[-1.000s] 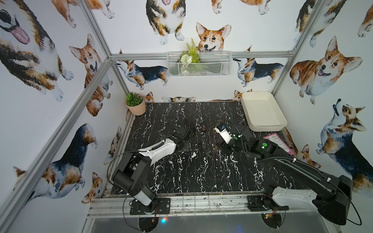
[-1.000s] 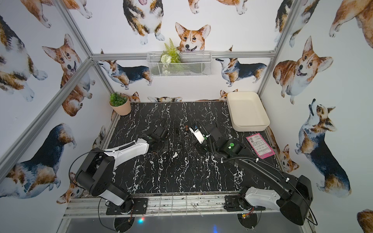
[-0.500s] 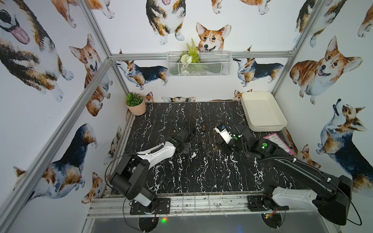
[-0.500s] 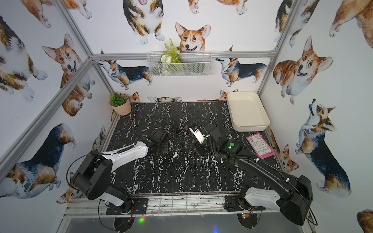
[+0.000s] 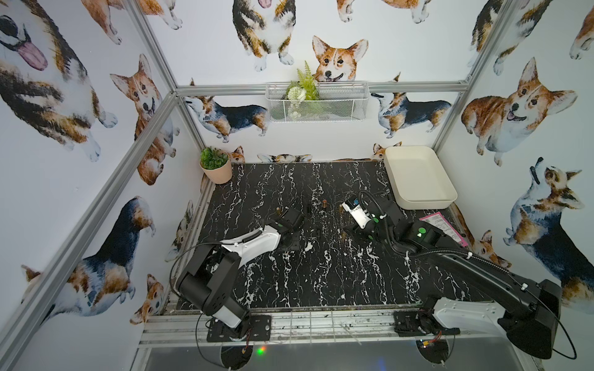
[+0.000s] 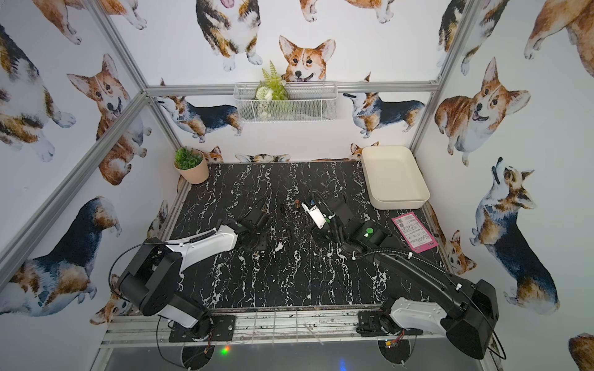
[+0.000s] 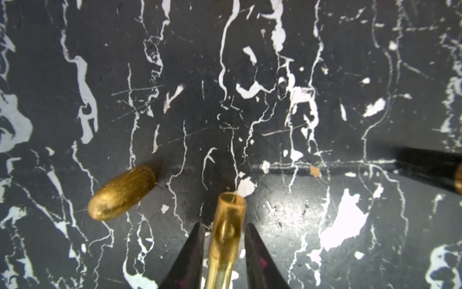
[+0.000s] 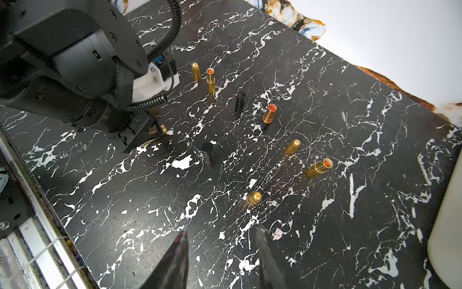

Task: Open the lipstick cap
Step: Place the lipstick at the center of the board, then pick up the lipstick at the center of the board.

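Left wrist view: left tool (image 7: 223,225) barely parted, hollow gold tube (image 7: 228,207) between jaws, slim gaps each side. Right tool (image 8: 221,230) spread partway, empty, above surface (image 8: 325,225).

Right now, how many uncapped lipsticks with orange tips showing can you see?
3 lipsticks: one beside a gold cap by the left arm, one black-based mid-table, one nearest the white tray. The arm may hide others.
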`<action>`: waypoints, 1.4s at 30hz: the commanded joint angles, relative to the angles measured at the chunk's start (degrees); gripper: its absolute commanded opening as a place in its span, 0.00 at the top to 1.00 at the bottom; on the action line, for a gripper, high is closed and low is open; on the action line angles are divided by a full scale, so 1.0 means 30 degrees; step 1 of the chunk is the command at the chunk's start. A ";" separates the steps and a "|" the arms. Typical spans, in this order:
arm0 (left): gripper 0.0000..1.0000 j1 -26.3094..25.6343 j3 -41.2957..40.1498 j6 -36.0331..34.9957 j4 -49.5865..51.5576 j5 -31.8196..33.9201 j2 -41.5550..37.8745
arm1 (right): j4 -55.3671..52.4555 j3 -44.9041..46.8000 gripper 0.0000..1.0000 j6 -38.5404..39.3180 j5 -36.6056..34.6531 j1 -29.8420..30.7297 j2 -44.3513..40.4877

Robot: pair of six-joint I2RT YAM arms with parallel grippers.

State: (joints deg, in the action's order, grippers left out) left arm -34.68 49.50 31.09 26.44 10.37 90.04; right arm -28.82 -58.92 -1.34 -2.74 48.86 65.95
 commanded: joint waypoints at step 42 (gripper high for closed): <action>0.69 -0.0729 -0.2460 0.0487 -0.1156 0.0412 -0.0808 | 0.0202 -0.0372 0.53 0.0241 0.0197 0.0002 0.0545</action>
State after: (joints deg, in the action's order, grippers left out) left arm -36.82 42.35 32.53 22.81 11.62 87.02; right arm -28.80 -59.86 -1.28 -2.44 48.86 67.59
